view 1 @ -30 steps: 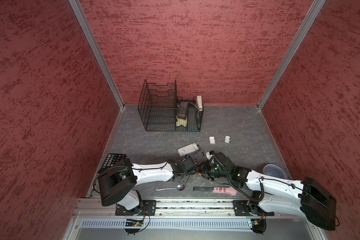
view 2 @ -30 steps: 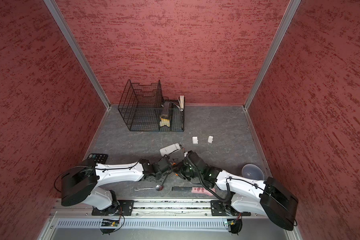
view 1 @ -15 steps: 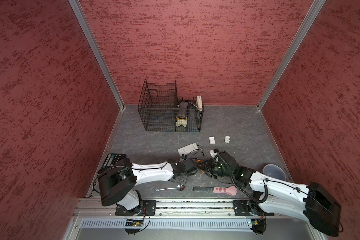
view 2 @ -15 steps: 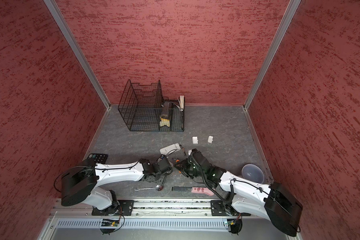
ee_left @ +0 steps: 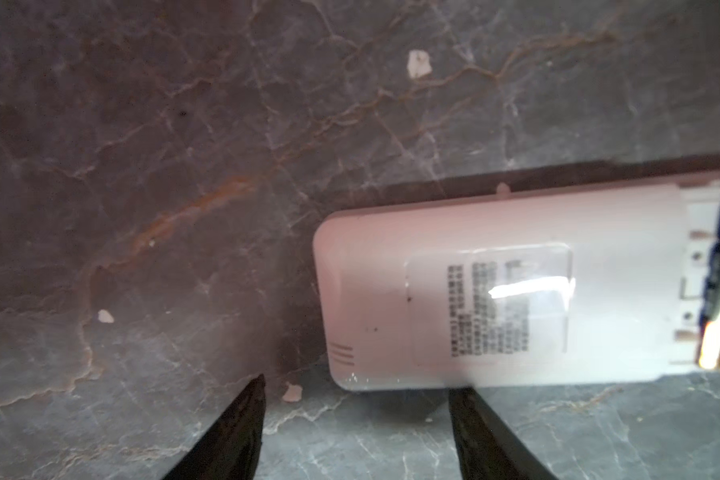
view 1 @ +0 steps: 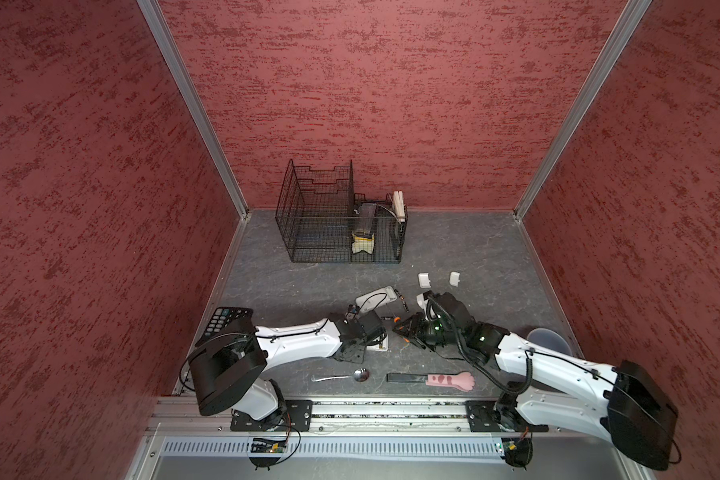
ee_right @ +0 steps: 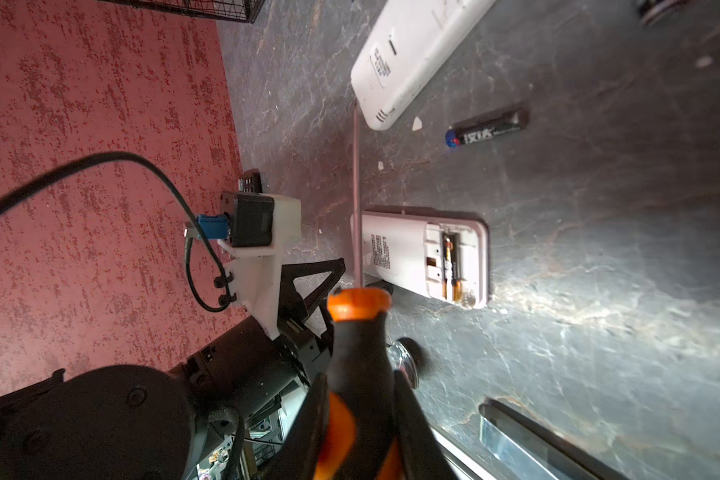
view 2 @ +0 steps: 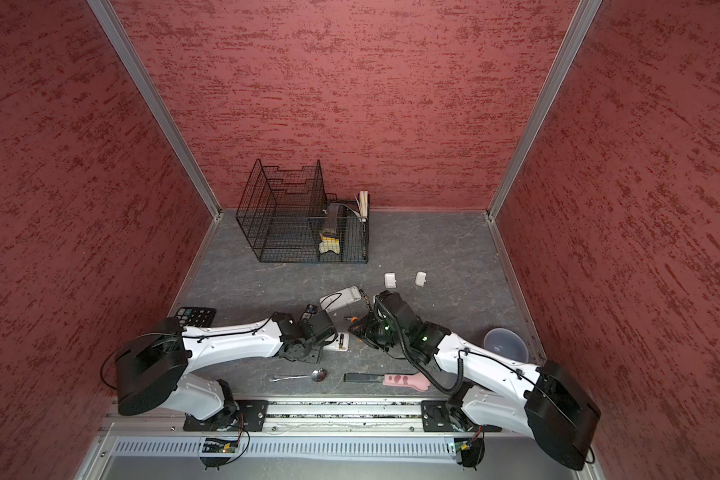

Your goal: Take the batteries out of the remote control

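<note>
A white remote control [ee_right: 395, 253] lies back up on the grey floor with its battery bay uncovered. One black battery [ee_right: 452, 266] with a gold end sits in that bay. A loose battery [ee_right: 489, 129] lies on the floor near a second white remote [ee_right: 408, 54]. My left gripper [ee_left: 360, 390] is open, its tips just short of the near remote [ee_left: 495, 291] and nothing between them. My right gripper [ee_right: 358, 399] is shut on the orange-and-black screwdriver [ee_right: 358, 332], whose shaft [ee_right: 356, 199] runs past the remote's closed end. In both top views the grippers meet at the remote [view 1: 382, 344] [view 2: 338, 343].
A black wire basket [view 1: 337, 224] stands at the back. Two small white covers [view 1: 424, 280] lie to the right of the far remote [view 1: 375, 296]. A calculator [view 1: 227, 324], a spoon [view 1: 350, 376], a pink paw-shaped tool [view 1: 433, 379] and a translucent bowl [view 1: 547, 338] lie along the front.
My left gripper's jaws have spread a little wider beside the remote. The right arm has shifted slightly, still with the screwdriver in its grip.
</note>
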Available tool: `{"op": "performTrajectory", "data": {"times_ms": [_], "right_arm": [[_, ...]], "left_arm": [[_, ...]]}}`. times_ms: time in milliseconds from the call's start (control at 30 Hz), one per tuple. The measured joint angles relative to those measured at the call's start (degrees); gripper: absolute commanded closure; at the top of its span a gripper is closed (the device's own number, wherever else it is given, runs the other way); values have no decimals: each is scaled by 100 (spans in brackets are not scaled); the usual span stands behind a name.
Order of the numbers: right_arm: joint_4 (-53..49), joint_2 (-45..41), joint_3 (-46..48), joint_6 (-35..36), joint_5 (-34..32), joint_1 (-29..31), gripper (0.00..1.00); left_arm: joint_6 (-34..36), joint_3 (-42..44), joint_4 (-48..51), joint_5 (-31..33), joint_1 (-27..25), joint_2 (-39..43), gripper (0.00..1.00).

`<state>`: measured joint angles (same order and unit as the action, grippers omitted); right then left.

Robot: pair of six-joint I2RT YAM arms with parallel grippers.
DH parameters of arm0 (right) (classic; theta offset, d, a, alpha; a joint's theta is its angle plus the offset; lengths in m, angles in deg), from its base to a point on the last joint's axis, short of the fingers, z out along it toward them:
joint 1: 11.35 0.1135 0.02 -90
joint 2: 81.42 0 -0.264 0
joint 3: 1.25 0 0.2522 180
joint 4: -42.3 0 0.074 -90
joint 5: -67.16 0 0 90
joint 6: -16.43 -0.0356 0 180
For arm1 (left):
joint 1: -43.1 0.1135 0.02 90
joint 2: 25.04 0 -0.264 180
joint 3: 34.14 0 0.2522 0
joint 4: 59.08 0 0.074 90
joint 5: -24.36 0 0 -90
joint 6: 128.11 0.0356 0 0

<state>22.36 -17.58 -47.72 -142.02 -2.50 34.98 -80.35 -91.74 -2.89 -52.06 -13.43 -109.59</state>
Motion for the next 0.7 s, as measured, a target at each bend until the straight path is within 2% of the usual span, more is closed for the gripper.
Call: {"op": "performTrajectory", "data": {"times_ms": [300, 467, 700], "right_arm": [[-876, -70, -85, 841, 1047, -468, 100], [-588, 4, 295, 966, 1641, -472, 100], [197, 9, 1108, 645, 2247, -481, 100]], "left_arm": [[-2, -7, -4, -214, 173, 745, 31], [4, -52, -17, -352, 417, 1003, 35], [116, -42, -356, -686, 1032, 1150, 43]]}}
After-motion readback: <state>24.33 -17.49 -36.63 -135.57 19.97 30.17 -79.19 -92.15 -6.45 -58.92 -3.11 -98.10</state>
